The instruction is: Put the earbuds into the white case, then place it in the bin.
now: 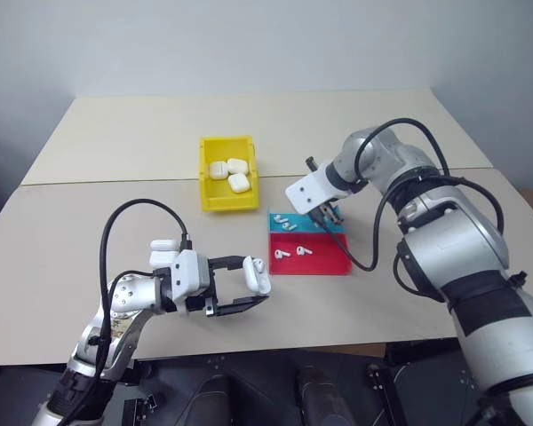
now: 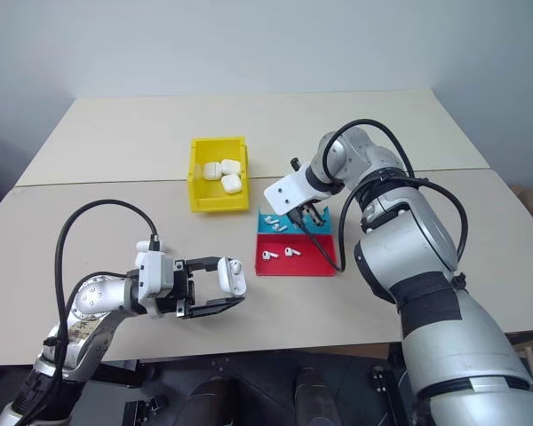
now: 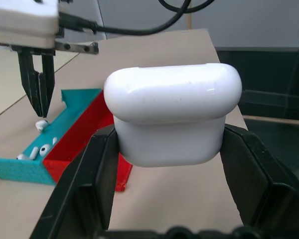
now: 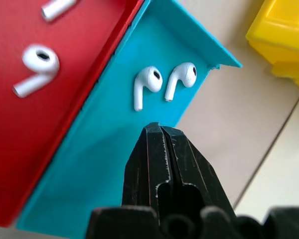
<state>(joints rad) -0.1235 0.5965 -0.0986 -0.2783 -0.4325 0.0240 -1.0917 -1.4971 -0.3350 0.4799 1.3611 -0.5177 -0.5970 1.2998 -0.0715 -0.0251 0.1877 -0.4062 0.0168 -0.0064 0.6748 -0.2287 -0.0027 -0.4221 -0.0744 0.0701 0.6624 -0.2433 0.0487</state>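
Observation:
My left gripper (image 1: 256, 284) is shut on a white case (image 1: 258, 273) and holds it just above the table near the front edge; the case (image 3: 172, 117) sits between both black fingers. My right gripper (image 1: 327, 216) points down over the blue half of the tray, its fingers (image 4: 160, 144) pressed together with nothing between them. Two earbuds (image 4: 145, 85) lie in the blue half just past the fingertips, apart from them. Two more earbuds (image 4: 37, 67) lie in the red half. The yellow bin (image 1: 215, 197) stands behind the tray, to its left.
The blue-and-red tray (image 1: 338, 266) lies at the table's middle. Three white cases (image 1: 229, 170) rest inside the bin. A seam crosses the table under the bin. Black cables loop from both wrists.

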